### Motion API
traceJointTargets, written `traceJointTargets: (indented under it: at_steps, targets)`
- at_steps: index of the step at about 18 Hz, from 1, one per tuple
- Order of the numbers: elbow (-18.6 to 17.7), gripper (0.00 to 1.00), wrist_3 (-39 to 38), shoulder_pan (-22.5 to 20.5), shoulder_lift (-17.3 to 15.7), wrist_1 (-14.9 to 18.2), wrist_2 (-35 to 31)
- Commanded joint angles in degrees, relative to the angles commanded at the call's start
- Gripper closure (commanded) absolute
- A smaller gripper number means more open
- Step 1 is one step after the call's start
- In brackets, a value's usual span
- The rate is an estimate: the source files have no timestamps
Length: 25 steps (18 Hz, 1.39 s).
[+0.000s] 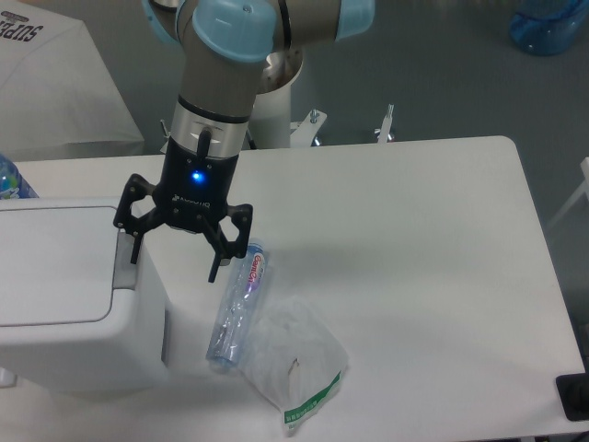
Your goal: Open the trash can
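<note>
The trash can point(74, 304) is a large boxy white bin at the left, with a flat white lid point(51, 262) lying shut and a grey push tab point(123, 262) on its right edge. My gripper point(175, 256) hangs open just above and to the right of the tab. Its left finger point(135, 249) is over the tab, and its right finger point(216, 262) is over the table. It holds nothing.
A clear plastic bottle point(237, 302) lies on the white table point(414, 239) right of the bin. A clear plastic bag with green print point(294, 364) lies beside it. A blue bottle top point(11, 180) shows at the left edge.
</note>
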State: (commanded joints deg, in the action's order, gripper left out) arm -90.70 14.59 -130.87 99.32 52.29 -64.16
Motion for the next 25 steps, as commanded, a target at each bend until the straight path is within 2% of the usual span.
traceJointTargets:
  at_steps: [25]
  targets:
    - [-0.62, 0.00, 0.00, 0.79, 0.88, 0.00, -0.09]
